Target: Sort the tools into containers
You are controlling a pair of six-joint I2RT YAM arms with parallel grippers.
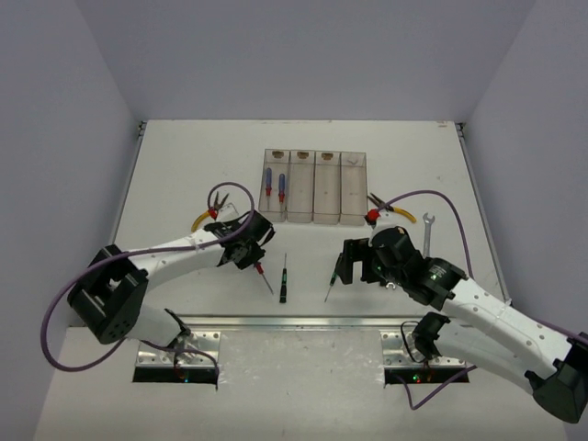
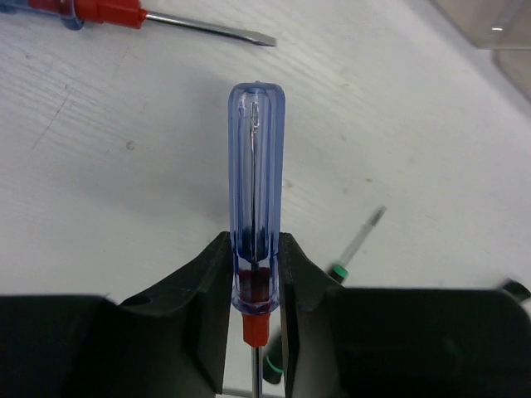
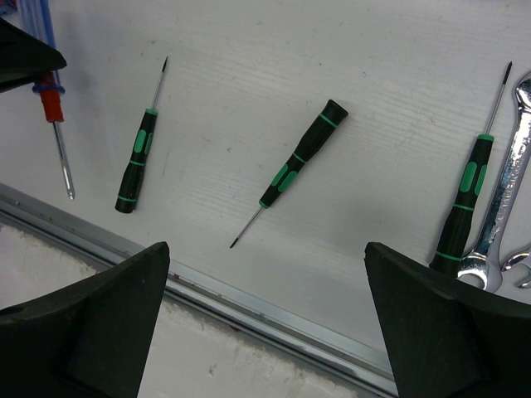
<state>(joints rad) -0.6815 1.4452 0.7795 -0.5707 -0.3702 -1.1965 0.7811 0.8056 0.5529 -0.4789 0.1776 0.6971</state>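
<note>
My left gripper [image 1: 248, 250] is shut on a blue-handled screwdriver [image 2: 257, 166], its jaws pressing both sides of the handle just above the red collar [image 1: 259, 269]. The shaft points toward the near edge. The containers [image 1: 315, 186] stand in a row at the back, and two blue screwdrivers [image 1: 268, 179] lie in the leftmost one. Black-and-green screwdrivers [image 1: 283, 278] lie between the arms; the right wrist view shows three [image 3: 303, 153]. My right gripper [image 3: 267, 249] hovers wide open above the table with nothing between its fingers.
Another blue screwdriver [image 2: 99, 12] lies on the table beyond the held one. Yellow-handled pliers lie left [image 1: 204, 219] and right [image 1: 393, 211] of the containers. A silver wrench [image 1: 428, 231] rests by the right arm. A metal rail [image 3: 249, 303] runs along the table's near edge.
</note>
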